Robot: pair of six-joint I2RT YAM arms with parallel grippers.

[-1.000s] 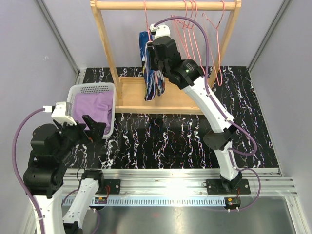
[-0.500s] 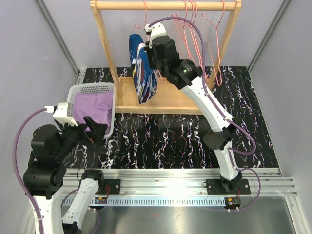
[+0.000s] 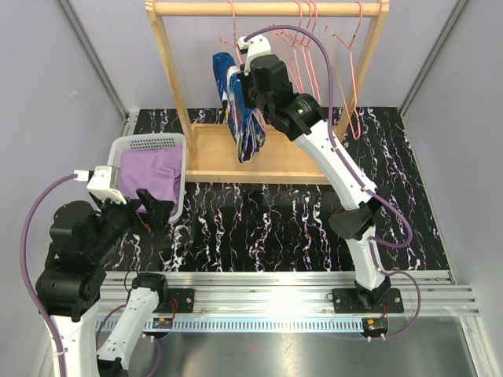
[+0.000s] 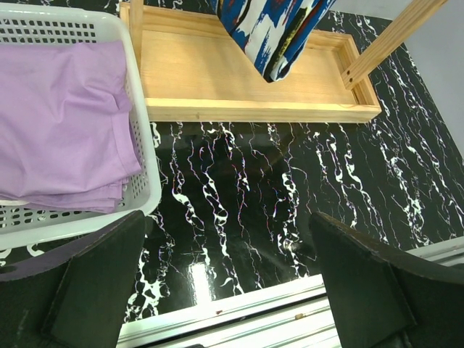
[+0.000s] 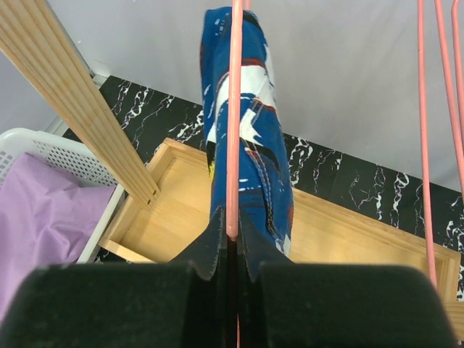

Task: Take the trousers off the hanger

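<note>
Swung back rightward: dark blue splashed cloth trousers (image 3: 247,133), still on the pink wire hanger (image 5: 233,109) my right pincer (image 5: 230,246) pinches; lilac cloth trousers (image 4: 58,123) already in white plastic basket (image 4: 145,167); my left pincer (image 4: 225,254) spread, idle.

Readable text, labels, brands, numbers, signs: none that I can make out in any of my views.
Print on the dark blue trousers (image 5: 261,159): white, red and yellow splashes, a pattern and not lettering.
Marks on the small boards (image 3: 163,322) by my arm bases: too small to read.
</note>
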